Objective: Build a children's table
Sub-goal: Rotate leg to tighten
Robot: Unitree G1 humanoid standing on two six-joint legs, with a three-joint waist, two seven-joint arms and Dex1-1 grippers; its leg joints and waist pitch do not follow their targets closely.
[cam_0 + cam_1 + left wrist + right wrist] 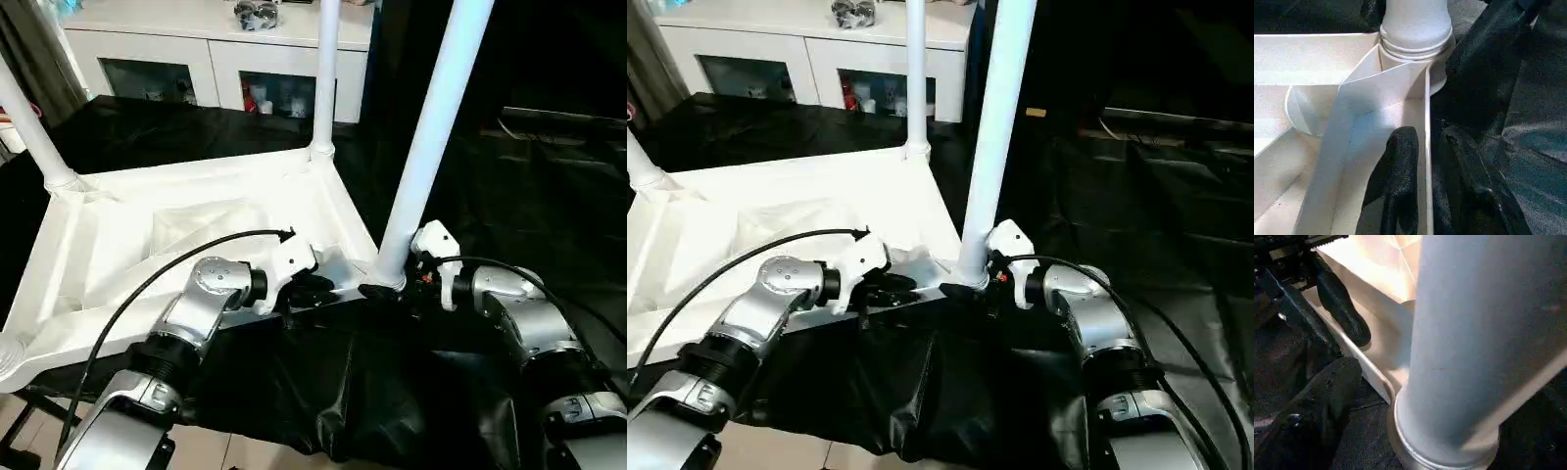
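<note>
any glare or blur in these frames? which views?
Left eye view: tabletop glares near white, ribs washed out. Right wrist view: near leg looms soft, out of focus. Left wrist view: socket sharp, left pincer's fingers dark, little detail.

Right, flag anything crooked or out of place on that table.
The near leg seems to lean away from the far leg, which stands straight, but it sits straight in its corner socket. Nothing else stands out.

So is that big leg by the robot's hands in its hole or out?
In. The near leg stands upright, its base seated in the tabletop's corner socket.
</note>
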